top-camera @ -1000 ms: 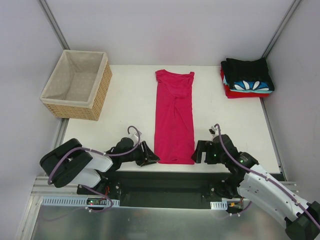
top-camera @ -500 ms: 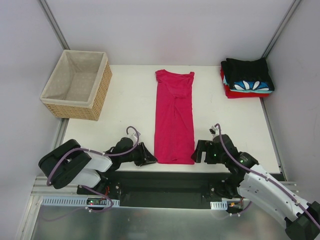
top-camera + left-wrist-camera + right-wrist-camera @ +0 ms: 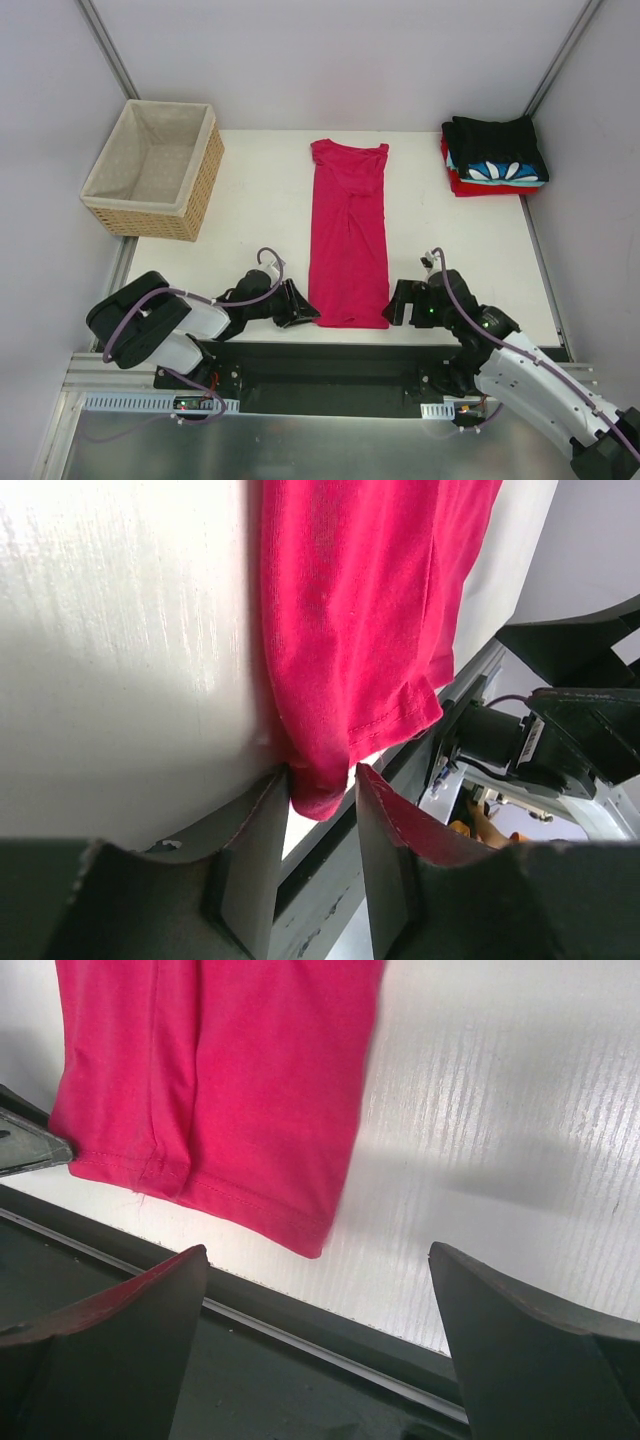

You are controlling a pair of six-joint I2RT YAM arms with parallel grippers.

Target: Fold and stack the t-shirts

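White table (image 3: pixel 260 200); tee (image 3: pixel 348 240) lengthwise, hem (image 3: pixel 200 1195) nearest. Straddles left corner (image 3: pixel 318 802) with left claw (image 3: pixel 303 310), clamp unclear; holds right claw (image 3: pixel 315 1260) wide alongside.

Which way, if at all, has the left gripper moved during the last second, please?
Yes, slightly: the left gripper has edged rightward, toward the crimson t-shirt's near-left corner.

Four t-shirts show in all: one crimson-pink tee (image 3: pixel 348 240) spread out alone, and three folded ones in a single pile, one black tee (image 3: pixel 495 135), one blue-white patterned tee (image 3: pixel 502 172) and one red tee (image 3: pixel 468 187). There is one wicker basket (image 3: pixel 201 186) and one surface (image 3: pixel 262 210). Two arms are in view, each ending in one pincer, the left pincer (image 3: pixel 300 305) and the right pincer (image 3: pixel 397 303), with two fingers apiece.
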